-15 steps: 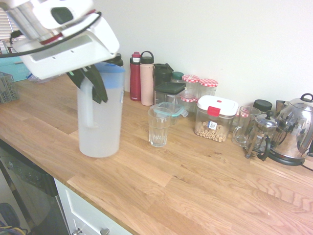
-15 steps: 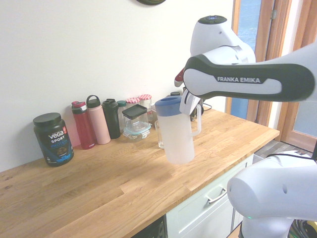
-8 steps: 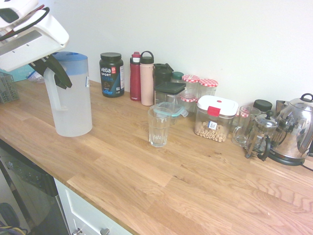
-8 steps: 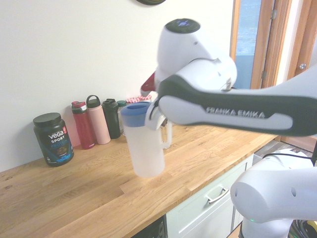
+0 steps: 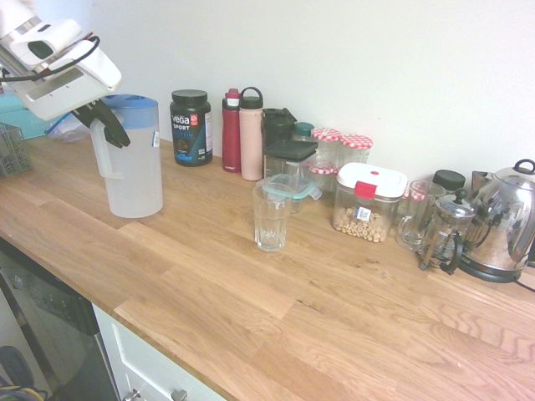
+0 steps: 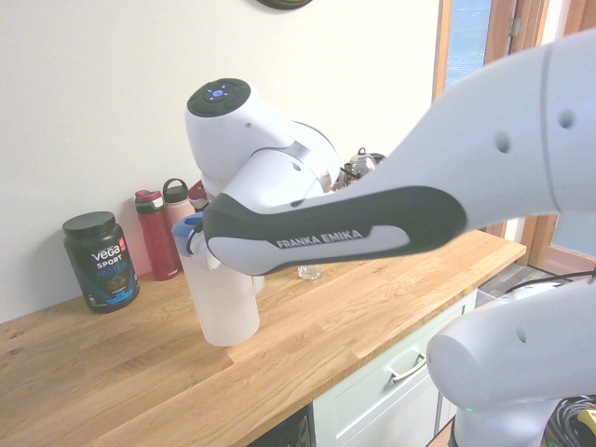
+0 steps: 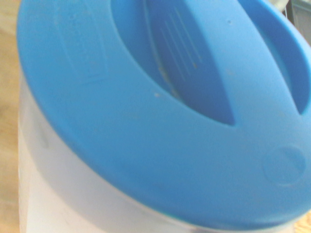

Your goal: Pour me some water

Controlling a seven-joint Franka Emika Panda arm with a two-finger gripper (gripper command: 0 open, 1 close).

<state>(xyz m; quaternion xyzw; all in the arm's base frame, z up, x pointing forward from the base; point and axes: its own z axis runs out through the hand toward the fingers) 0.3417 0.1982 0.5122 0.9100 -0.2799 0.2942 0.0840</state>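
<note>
One long wooden counter [image 5: 334, 309]; at its left in the first exterior view, near the protein tub [image 5: 191, 129], the tall jug [image 5: 135, 171], probably heavy yet stiff, its long axis close to upright, lid up. Inside, the water [image 5: 138, 188], hard to make out, will likely slosh. Jaws [image 5: 115, 136] closed on the handle [image 5: 104, 154], the best hold, facing left.

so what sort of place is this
Most likely a home kitchen: a wooden worktop over pale cabinets, with a steel electric kettle, a french press and a lidded container of cereal-like pieces standing near the wall.
</note>
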